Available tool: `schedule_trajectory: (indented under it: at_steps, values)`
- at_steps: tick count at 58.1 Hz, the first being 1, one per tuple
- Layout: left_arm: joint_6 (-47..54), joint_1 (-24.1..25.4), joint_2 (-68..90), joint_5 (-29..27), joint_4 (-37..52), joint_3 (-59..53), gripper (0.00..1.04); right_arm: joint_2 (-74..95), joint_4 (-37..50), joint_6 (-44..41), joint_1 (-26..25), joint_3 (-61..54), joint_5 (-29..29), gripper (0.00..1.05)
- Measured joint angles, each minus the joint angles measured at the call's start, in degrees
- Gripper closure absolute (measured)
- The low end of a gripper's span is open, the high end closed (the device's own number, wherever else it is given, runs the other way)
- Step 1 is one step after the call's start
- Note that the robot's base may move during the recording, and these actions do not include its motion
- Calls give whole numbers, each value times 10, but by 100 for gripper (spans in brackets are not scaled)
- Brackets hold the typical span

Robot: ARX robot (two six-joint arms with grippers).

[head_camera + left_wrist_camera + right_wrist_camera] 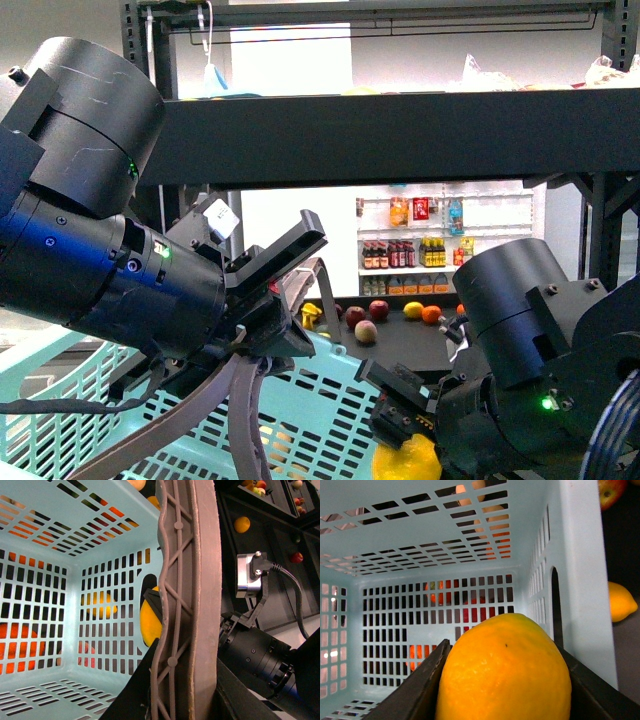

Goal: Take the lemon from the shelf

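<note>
Right gripper (506,695), fingers clamped on the lemon (505,655), 5 o'clock in front view; release near the basket (580,580) wall risks spillage.

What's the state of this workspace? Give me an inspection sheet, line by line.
Surface: black shelf; its lower tier carries fruit.
Job's things: lemon held at the teal basket.
Clutter: second lemon, red apple and orange on the tier.
Grippers: right gripper shut on lemon; left gripper at the basket handle, grip unclear.
Cables: black cable from a small camera module.
Surroundings: white wall shelves of bottles behind.
</note>
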Motion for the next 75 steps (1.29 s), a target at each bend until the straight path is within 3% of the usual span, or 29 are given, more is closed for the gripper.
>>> schedule_trajectory:
  at_steps: [15, 23, 30, 45, 63, 75]
  values:
    - [2, 0, 0, -1, 0, 0, 87, -45, 78, -2, -21, -18, -36, 6]
    - [1, 0, 0, -2, -1, 0, 87, -103, 124, -13, -64, -46, -76, 7]
    - [2, 0, 0, -1, -1, 0, 87, -150, 169, -37, -151, -67, -115, 7]
    - [2, 0, 0, 0, -1, 0, 87, -75, 233, -149, -256, -126, -173, 7]
    - [2, 0, 0, -1, -1, 0, 87, 143, 343, -263, -280, -141, -209, 7]
    - [2, 0, 0, 0, -1, 0, 87, 243, 366, -377, -228, -128, -193, 7]
